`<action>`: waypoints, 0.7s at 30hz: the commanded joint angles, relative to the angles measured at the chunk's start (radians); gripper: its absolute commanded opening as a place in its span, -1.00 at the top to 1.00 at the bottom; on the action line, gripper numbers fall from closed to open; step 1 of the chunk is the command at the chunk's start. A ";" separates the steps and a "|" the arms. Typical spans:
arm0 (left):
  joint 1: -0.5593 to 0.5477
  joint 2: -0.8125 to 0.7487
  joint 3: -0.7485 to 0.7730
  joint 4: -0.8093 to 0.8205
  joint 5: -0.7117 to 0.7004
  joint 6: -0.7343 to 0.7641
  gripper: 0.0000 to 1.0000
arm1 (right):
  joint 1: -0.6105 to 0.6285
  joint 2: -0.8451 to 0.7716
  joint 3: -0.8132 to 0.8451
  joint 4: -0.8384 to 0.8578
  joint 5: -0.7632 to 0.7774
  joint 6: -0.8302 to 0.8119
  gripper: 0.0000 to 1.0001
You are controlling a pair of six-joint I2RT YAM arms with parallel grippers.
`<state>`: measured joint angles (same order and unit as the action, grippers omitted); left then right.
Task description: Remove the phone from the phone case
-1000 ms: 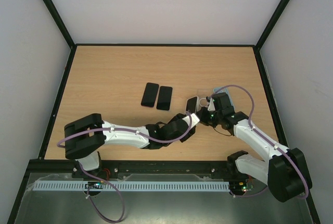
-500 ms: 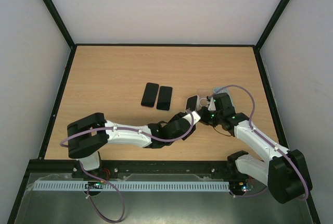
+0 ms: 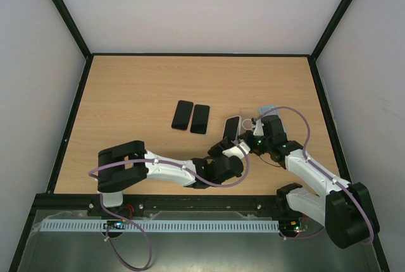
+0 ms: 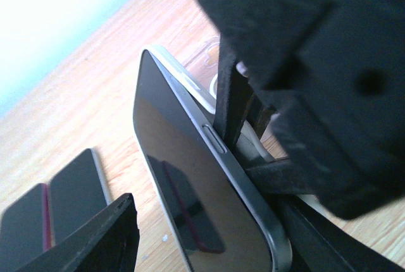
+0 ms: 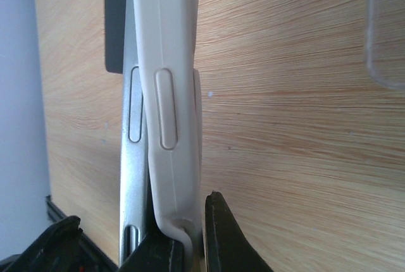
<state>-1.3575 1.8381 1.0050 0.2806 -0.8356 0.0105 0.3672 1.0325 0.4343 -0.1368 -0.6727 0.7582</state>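
Phone (image 4: 190, 202) half out of case (image 5: 168, 95).

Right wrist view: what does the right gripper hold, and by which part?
The right gripper is shut on the white phone case, pinching its thin rim at the near end, beside the phone.

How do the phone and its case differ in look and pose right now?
The phone has a silver metal edge; the case is pale, matt plastic. The phone's edge runs straight, while the case curves away from it toward the gripper end. The right gripper pinches the case, not the phone. Both are long and thin, with side buttons lined up.
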 commanded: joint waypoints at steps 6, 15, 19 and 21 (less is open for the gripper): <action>0.033 -0.068 -0.063 -0.039 -0.310 -0.032 0.63 | 0.018 -0.059 0.016 0.040 -0.126 -0.008 0.96; 0.033 -0.214 -0.108 -0.077 -0.306 -0.158 0.95 | 0.018 -0.005 0.072 -0.124 0.219 -0.167 0.96; 0.039 -0.286 -0.129 -0.088 -0.294 -0.210 0.95 | 0.018 -0.015 0.076 -0.127 0.292 -0.165 0.96; 0.046 -0.325 -0.141 -0.094 -0.266 -0.241 0.95 | 0.018 -0.039 0.072 -0.125 0.308 -0.168 0.96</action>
<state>-1.3548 1.6508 0.9051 0.2695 -0.9062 -0.1398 0.4335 1.0145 0.5262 -0.1299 -0.6613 0.6769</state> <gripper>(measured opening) 0.058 0.031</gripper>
